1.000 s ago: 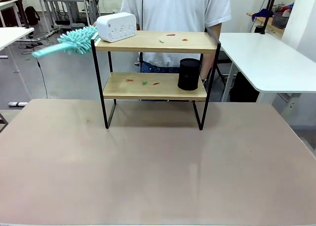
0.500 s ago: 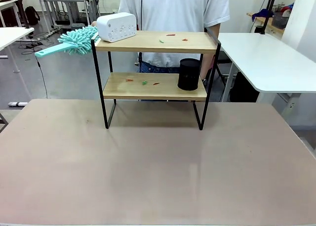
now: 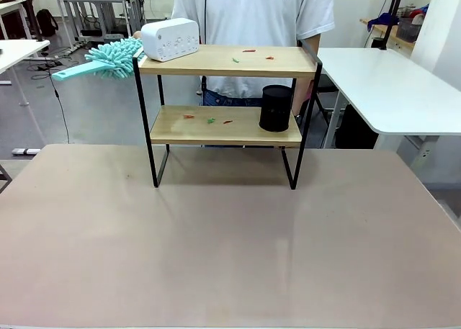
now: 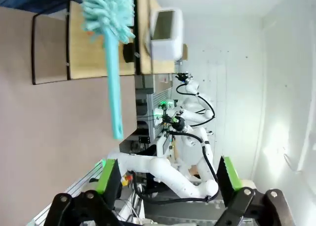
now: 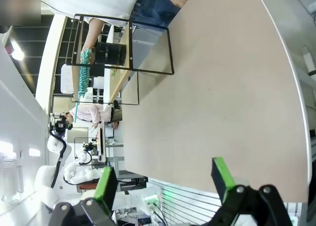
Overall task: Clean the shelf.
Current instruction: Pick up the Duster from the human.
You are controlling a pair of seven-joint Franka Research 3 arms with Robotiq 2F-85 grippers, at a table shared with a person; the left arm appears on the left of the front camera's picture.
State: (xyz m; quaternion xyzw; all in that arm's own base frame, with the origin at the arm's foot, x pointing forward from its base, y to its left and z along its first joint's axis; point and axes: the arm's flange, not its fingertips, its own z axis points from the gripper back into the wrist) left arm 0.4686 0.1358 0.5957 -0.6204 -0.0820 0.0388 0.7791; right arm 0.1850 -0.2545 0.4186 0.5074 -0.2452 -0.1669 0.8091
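The shelf (image 3: pixel 216 62) stands at the far side of the table, two wooden boards in a black frame. Small red and green scraps (image 3: pixel 248 52) lie on the top board, and more scraps (image 3: pixel 209 119) on the lower one. A teal duster (image 3: pixel 112 57) hangs in the air by the shelf's top left corner, its handle pointing left. In the left wrist view the duster (image 4: pixel 111 38) is in front of the shelf (image 4: pixel 84 63), and my left gripper (image 4: pixel 168 176) is open and empty. My right gripper (image 5: pixel 164 184) is open too, far from the shelf (image 5: pixel 123 58).
A white box (image 3: pixel 170 39) sits on the top board's left end and a black cylinder (image 3: pixel 276 108) on the lower board's right end. A person in a white T-shirt (image 3: pixel 252 12) stands behind the shelf. The beige table (image 3: pixel 230 242) spreads in front; a white table (image 3: pixel 389 84) is at the right.
The duster has risen slightly and edged a little toward the shelf. My left gripper has risen, moved sideways and turned; my right gripper has not changed.
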